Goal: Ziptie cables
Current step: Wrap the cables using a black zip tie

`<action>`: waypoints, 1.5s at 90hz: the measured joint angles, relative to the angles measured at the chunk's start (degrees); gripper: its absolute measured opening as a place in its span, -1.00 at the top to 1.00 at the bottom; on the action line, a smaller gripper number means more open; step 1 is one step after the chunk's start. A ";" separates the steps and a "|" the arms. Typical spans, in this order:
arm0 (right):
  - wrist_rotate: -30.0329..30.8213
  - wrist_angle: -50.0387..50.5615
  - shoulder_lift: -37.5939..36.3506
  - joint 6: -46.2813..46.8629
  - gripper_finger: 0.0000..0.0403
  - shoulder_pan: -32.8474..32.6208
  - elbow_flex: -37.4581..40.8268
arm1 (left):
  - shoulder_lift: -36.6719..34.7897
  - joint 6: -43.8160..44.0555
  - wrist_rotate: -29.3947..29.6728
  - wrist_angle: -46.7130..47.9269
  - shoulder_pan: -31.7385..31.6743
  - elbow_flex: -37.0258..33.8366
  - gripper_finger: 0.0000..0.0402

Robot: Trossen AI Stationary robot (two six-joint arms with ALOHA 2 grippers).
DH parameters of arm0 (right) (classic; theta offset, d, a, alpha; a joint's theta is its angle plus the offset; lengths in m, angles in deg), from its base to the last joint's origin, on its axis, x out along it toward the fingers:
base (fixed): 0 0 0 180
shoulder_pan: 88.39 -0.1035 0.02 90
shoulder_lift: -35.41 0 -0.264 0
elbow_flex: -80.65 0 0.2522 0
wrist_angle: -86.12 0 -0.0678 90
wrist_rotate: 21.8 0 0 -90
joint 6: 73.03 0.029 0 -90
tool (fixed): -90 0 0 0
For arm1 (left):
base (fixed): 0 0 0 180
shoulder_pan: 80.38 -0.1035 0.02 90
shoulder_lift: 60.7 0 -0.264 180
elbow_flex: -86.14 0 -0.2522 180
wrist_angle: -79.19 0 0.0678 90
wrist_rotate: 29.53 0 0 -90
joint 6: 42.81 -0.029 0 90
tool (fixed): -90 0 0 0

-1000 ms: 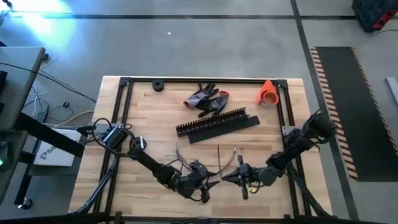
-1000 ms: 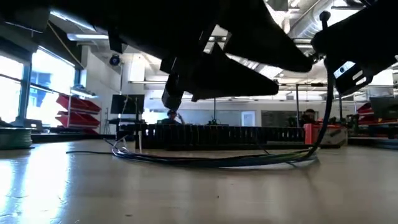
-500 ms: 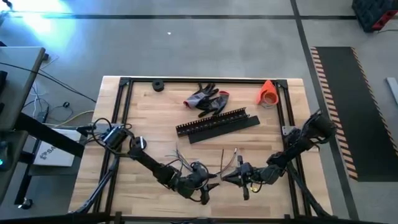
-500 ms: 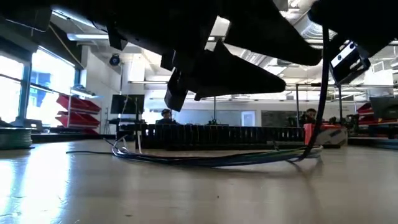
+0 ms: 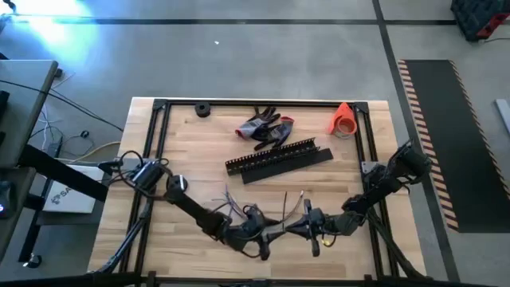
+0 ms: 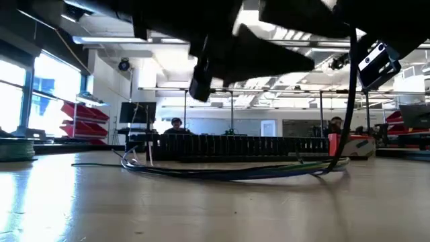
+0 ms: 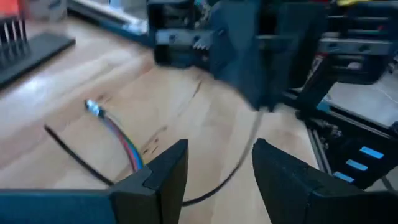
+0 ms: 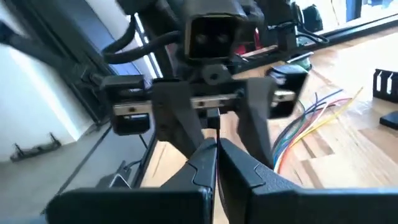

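Note:
The cables [image 5: 239, 209] lie loose on the wooden table near its front edge, and their coloured ends [image 7: 118, 134] [image 8: 311, 121] are fanned out. In the low view they rest flat along the board [image 6: 228, 172]. My left gripper [image 5: 267, 229] [image 7: 217, 168] is open and faces my right gripper [image 5: 288, 229] [image 8: 214, 152], which is shut on a thin black tie [image 7: 239, 162]. The tie's free part runs down between the left fingers; whether it touches them, I cannot tell. My right gripper pinches the thin black tie [image 8: 211, 121] between its two fingertips, coming level from the table's right side. The tie sticks out past the tips toward the left gripper, and its far part [image 7: 205, 194] sags toward the table.
Two long black strips, one slotted and one plain, lie across the table's middle. Behind them are grey-and-red gloves [image 5: 264, 127], an orange cone [image 5: 343, 118] and a black roll [image 5: 202, 109]. Black frame rails [image 5: 155, 143] run along the table's edges.
My left gripper has risen a little and moved toward the table's right edge, closer to the right gripper. My right gripper has also lifted slightly. The cables have stayed on the table.

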 joint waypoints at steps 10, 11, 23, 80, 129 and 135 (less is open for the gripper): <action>0.21 -1.04 0.00 4.30 1.00 0.02 0.06 | -0.03 -1.31 3.03 -2.28 1.12 0.04 0.20; 0.20 -1.16 0.00 4.46 1.00 0.02 0.06 | -0.04 -1.29 3.13 -2.25 1.16 0.04 0.20; 0.26 -2.56 -0.01 2.99 1.00 0.29 0.09 | -0.04 0.03 2.93 -1.82 1.34 0.04 0.13; -12.31 -0.05 -0.02 -5.26 1.00 3.72 0.11 | 0.00 -3.83 2.33 -2.18 -0.66 0.02 0.05; -9.75 2.37 -0.07 -5.13 1.00 3.72 0.13 | -0.31 -4.84 4.62 -6.28 0.82 0.00 0.05; -9.66 2.47 -0.07 -4.96 1.00 3.65 0.13 | -0.31 -4.53 4.64 -6.28 0.82 0.00 0.05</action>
